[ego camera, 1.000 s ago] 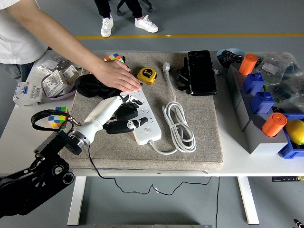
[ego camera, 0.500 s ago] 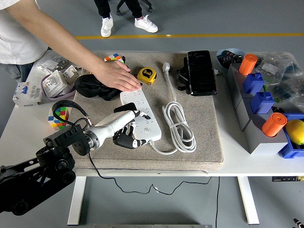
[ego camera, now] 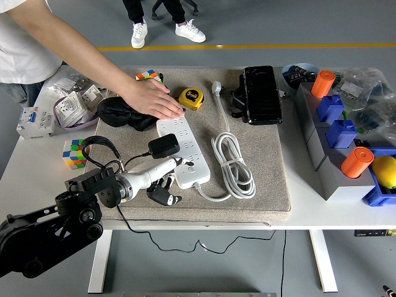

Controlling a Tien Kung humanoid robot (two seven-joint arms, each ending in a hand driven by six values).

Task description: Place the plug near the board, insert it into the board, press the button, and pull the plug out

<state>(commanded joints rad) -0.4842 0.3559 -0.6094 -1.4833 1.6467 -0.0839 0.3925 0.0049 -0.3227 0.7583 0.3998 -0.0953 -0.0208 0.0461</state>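
the white table (ego camera: 297, 213) is carrying a grey mat (ego camera: 266, 179), and on the mat the white board (ego camera: 184, 150) is lying with its coiled white cord (ego camera: 234, 162) just to its right. a person at the far side is pressing a hand (ego camera: 151, 99) flat on the board's far end, the same as a second ago. my left arm is now reaching in lower and further back toward the near-left corner than it was then. my left hand (ego camera: 162, 180) is resting at the board's near-left edge, index finger stretched out over the board's near end, the other fingers curled and gripping nothing. a second ago it was lying over the board's left side, covering the plug. now the black plug (ego camera: 164, 146) is showing in full, sitting on the board's left side, its thin black lead running down-left toward my wrist. i cannot tell whether its pins are seated in a socket. a yellow tape measure (ego camera: 191, 97) is sitting just beyond the board, near the person's fingertips.
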